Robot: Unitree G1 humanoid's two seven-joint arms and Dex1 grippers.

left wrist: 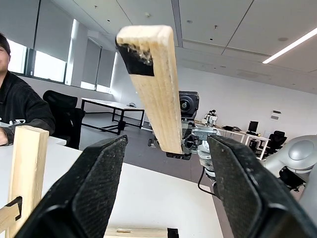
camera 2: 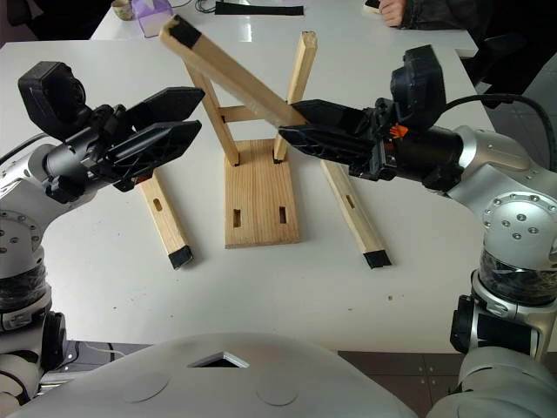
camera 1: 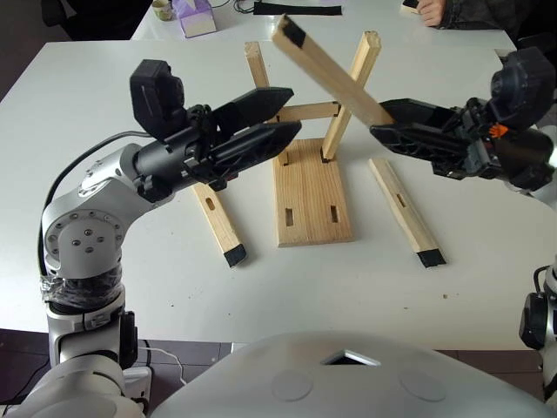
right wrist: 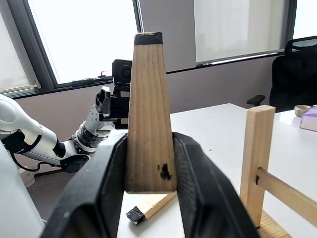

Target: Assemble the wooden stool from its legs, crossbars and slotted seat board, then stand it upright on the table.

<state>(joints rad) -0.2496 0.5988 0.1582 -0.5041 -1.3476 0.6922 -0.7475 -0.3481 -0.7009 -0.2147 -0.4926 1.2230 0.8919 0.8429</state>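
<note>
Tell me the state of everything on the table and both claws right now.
Left claw: open, empty.
Right claw: shut on raised crossbar.
Raised crossbar: tilted, in the air.
Seat board: flat, two slots empty.
Standing legs: standing in slots, joined by crossbar.
Loose legs: lying flat beside board.

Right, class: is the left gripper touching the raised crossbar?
Apart. The left wrist view shows the raised crossbar between the open jaws of the left gripper, with background visible on both sides.
</note>
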